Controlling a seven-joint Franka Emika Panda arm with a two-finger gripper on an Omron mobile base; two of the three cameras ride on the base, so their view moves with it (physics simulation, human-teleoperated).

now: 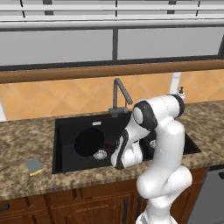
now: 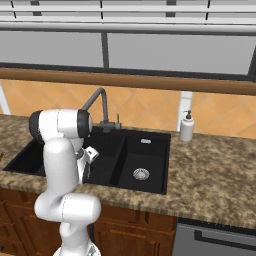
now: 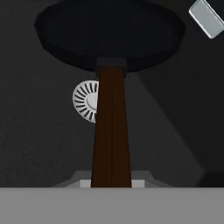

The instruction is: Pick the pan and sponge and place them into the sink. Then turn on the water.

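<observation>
A: Hand view: what does the end effector (image 3: 111, 183) hold?
B: It is clamped narrow on the pan (image 3: 109, 35) handle; the pan hangs over the sink (image 1: 65, 131) large basin, its drain (image 3: 85, 101) at 9 o'clock of the handle.
A: And the sponge (image 1: 34, 166)?
B: On the counter (image 1: 26, 135), at 9 o'clock of the sink's left rim, well apart from the pan.

You're facing a speckled brown granite countertop (image 1: 26, 135) set on dark wooden cabinets (image 1: 65, 205) with small black handles. Behind it runs an orange tiled backsplash (image 1: 57, 96) laid in diamonds, topped by a wooden ledge (image 1: 87, 72). Above that sits a wide window (image 2: 175, 52) with dark frames and white blinds. A white soap dispenser (image 2: 187, 126) stands on the countertop by the wall, and a grey appliance front (image 2: 220, 242) sits low on your right.
</observation>
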